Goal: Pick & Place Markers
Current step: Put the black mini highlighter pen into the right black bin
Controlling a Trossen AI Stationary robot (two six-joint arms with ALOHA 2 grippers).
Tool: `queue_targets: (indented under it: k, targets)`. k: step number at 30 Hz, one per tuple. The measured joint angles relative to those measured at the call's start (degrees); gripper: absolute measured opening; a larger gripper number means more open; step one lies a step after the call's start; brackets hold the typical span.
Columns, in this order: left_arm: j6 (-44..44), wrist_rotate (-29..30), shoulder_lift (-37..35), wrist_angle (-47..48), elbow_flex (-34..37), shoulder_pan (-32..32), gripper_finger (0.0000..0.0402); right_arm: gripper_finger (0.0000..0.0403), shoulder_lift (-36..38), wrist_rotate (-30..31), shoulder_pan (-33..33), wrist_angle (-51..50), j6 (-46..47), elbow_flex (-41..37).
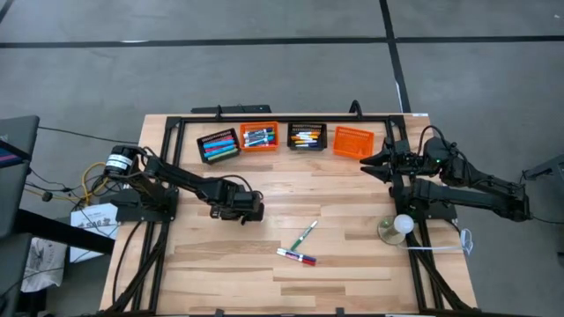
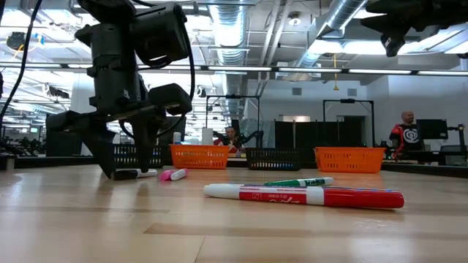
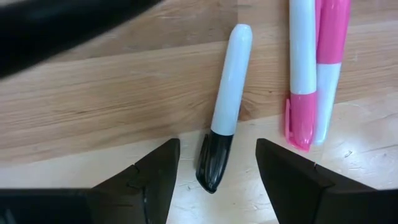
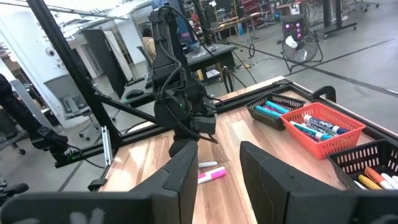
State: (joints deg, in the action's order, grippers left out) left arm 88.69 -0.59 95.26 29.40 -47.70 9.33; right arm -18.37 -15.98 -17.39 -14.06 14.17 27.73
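Observation:
My left gripper (image 3: 217,177) points down over the table's left middle (image 1: 251,210), open. A white marker with a black cap (image 3: 225,118) lies flat on the wood, its capped end (image 3: 213,167) between the two fingers with a gap on each side. Two pink-and-white markers (image 3: 314,74) lie side by side just beyond it. A green marker (image 1: 304,233), a red one and a blue one (image 1: 297,257) lie near the table's middle. My right gripper (image 1: 370,165) waits raised and level at the far right, open (image 4: 217,177).
Four mesh baskets stand in a row at the far edge: black (image 1: 218,145), orange (image 1: 259,136), black (image 1: 307,136), all with markers in them, and another orange one (image 1: 353,141). A white ball on a round base (image 1: 401,224) stands at the right. People show in the room behind (image 2: 406,131).

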Motion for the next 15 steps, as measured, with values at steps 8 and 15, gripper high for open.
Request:
queue_targets:
  k: [8,15]
  targets:
    - [-4.5,1.5,0.0,-0.4,0.1,0.0,0.0218,0.0111,0.0,-0.4,0.0,0.0,0.4,0.0]
    - [-7.1,3.5,0.1,-0.7,0.1,0.0,0.0218,0.0111,0.0,-0.4,0.0,0.0,0.4,0.0]
